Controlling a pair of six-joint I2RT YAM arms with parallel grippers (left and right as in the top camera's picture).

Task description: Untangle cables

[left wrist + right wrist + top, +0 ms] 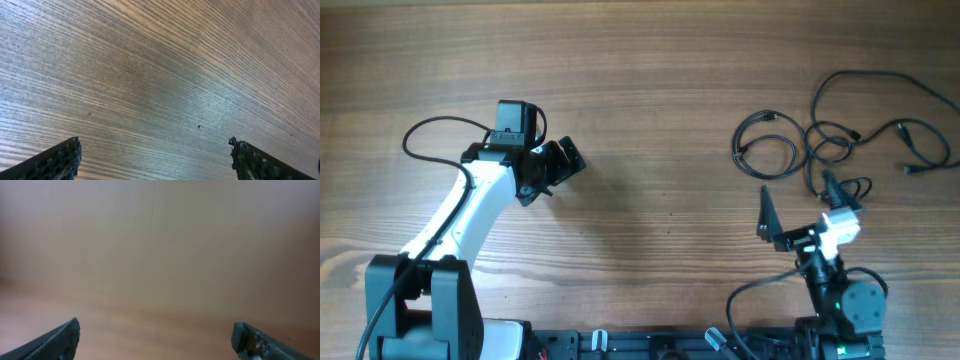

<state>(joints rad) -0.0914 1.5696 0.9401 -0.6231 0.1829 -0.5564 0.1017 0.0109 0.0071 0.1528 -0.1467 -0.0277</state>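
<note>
Spread wide and empty, the right pincer (798, 205) is seen just beside the cables (820, 140), on their near side. These are looped toward the counter's (650, 90) right edge. Left pincer (552, 170), likewise parted, is held well left of the cables, over open wood.

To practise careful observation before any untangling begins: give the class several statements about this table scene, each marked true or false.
1. The cables lie on the right-hand part of the wooden table, nearer the right arm. True.
2. The left gripper is holding a cable. False: it is empty, over bare wood far from the cables.
3. The right gripper and the left gripper both have their jaws open. True.
4. The cables are laid out as separate straight lines. False: they form loose loops that cross and overlap.
</note>
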